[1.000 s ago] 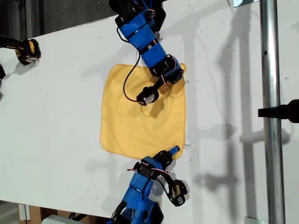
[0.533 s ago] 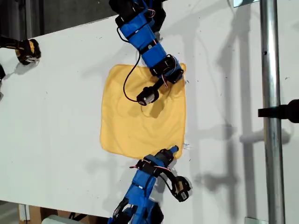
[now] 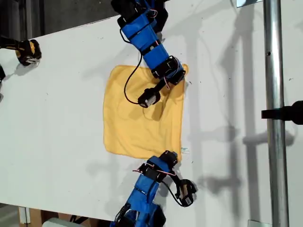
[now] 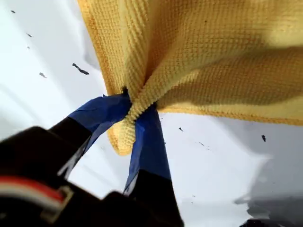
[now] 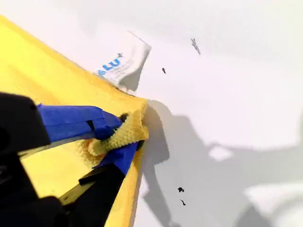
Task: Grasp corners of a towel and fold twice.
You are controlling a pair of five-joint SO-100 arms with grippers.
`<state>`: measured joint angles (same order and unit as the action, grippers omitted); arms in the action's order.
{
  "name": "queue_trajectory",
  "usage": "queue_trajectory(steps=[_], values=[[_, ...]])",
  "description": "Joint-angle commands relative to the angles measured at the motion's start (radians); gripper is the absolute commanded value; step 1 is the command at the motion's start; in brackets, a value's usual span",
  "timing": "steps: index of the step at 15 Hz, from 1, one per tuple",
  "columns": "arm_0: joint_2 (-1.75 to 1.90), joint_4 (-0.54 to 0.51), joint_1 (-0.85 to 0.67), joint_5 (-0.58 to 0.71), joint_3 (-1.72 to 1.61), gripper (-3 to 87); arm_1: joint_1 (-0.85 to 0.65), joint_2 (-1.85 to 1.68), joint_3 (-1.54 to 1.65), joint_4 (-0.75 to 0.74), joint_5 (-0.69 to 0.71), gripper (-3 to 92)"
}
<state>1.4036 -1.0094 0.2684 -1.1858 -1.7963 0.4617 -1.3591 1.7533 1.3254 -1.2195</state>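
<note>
White desk (image 3: 61,104) carried the towel (image 3: 142,118) mid-surface. My first pincer (image 4: 135,116) was clamped on one corner, my second pincer (image 5: 118,137) on the tag-side corner; cloth stretched between them.

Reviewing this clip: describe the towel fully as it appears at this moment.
The towel is a yellow-orange, roughly square cloth of nubbly woven texture, slightly wrinkled, lying on the white table. A small white tag with blue lettering sits at one edge. My first gripper pinches one corner, lifting it off the table. My second gripper pinches the corner near the tag. The edge between those corners, on the exterior view's right, looks drawn inward.
</note>
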Motion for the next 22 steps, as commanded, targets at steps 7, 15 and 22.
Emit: queue_trajectory(steps=[7, 15, 22], values=[[0.285, -0.127, 0.055, 0.091, 0.103, -1.5, 0.005, -0.049, -0.304, 0.215, 0.025, -0.1], [0.512, -0.202, 0.192, 0.095, 0.169, -1.5, 0.1, -0.1, -0.526, 0.17, 0.192, -0.1], [0.684, -0.207, -0.308, 0.322, -0.075, -1.5, -0.42, -0.528, -0.193, 0.267, 0.336, -0.1]])
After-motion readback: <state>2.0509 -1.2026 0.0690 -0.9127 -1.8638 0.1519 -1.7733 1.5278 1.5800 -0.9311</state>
